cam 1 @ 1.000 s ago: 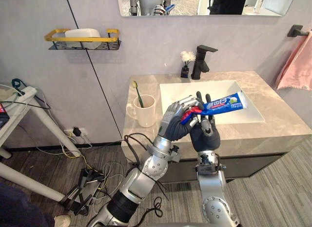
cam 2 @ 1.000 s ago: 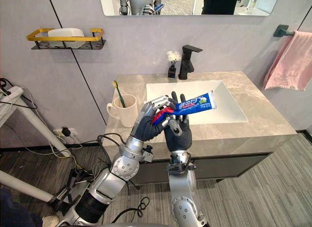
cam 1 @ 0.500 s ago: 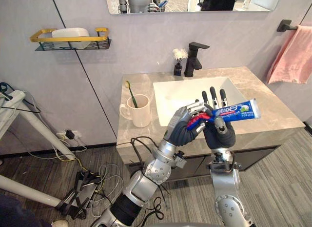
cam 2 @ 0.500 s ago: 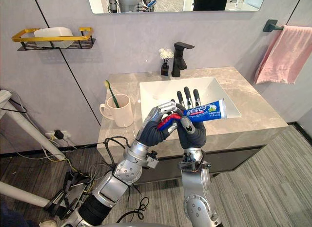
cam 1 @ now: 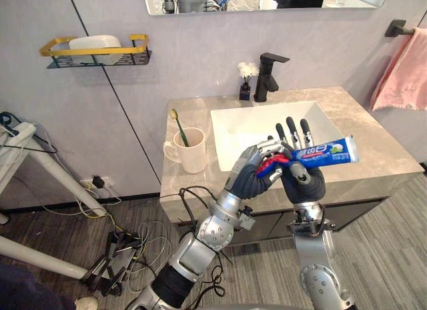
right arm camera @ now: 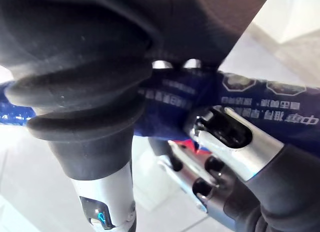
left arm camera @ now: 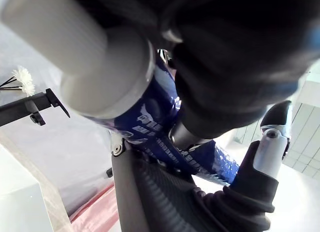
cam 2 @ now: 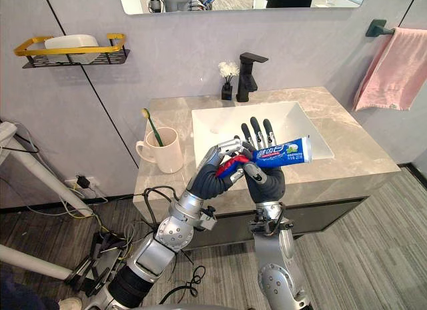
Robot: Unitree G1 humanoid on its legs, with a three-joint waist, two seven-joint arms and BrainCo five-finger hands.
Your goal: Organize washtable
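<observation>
One toothpaste tube (cam 1: 323, 152) is being gripped over the front edge of the washtable (cam 1: 381, 165), the left hand (cam 1: 250, 175) curled round its cap end and the right hand (cam 1: 305, 184) pinching it by the thumb. Stowing it is being judged not yet done.

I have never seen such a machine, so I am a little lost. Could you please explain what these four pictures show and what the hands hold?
It is a humanoid robot at a washtable. Two pictures come from cameras in its head, looking down; two from cameras on its wrists, very close. On the counter a mug with a toothbrush stands beside the sink; a black tap and flowers stand behind it. A pink towel hangs at the right. Both hands hold one toothpaste tube: the left hand curls round its red end, the right hand pins it with the thumb.
</observation>
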